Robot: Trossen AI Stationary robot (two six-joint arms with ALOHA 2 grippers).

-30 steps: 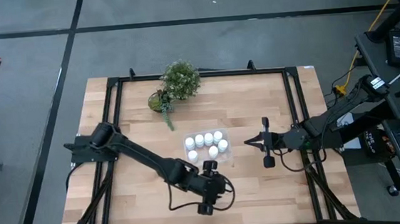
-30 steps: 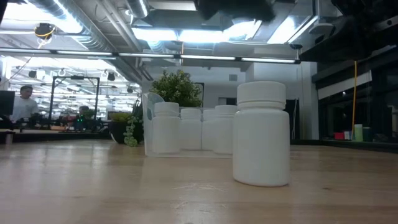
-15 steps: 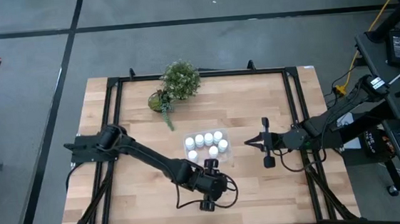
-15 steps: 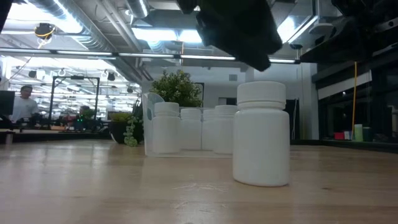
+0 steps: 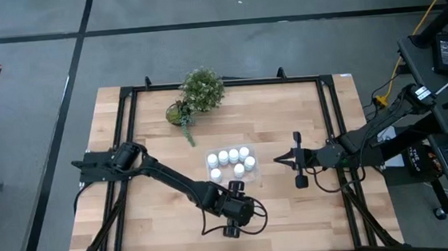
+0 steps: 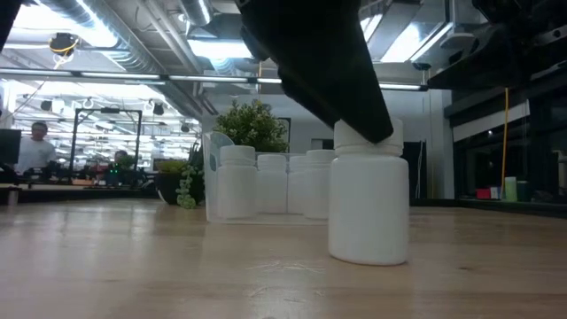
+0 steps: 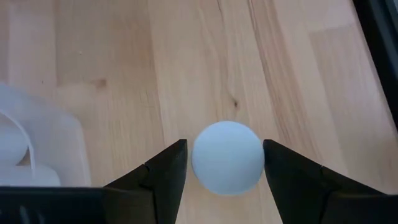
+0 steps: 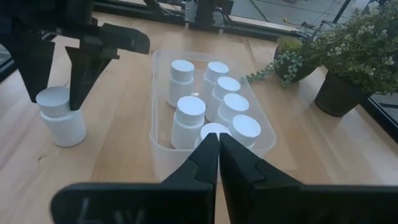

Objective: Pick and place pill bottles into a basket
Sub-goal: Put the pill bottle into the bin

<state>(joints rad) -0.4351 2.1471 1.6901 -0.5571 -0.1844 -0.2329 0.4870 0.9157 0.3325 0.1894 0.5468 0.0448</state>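
Note:
Several white pill bottles (image 8: pixel 189 118) stand upright in the clear basket (image 8: pixel 155 81), mid-table (image 5: pixel 208 168). One lone bottle (image 8: pixel 59 118) stands upright on the wood near the basket, on its near side (image 6: pixel 368 208). My left gripper (image 7: pixel 225 155) is open above it, with one finger on each side of its cap (image 8: pixel 53 96). My right gripper (image 8: pixel 217 138) is shut and empty, to the right of the basket (image 5: pixel 276 161). My left gripper comes at the lone bottle from above, fingers pointing down, with the cap (image 7: pixel 227 157) between them. One finger (image 7: pixel 277 168) stands right at the cap's edge, and a thin gap shows at the other. I cannot tell whether it touches. The bottle stands upright on the table.
A small potted green plant (image 5: pixel 201 91) stands at the table's far side, beyond the basket. A black frame rail (image 5: pixel 333 133) runs along the table's sides. Bare wood lies around the lone bottle (image 7: pixel 186 62).
My left gripper has come down over the lone bottle until its open fingers flank the cap. The bottle stays upright on the table.

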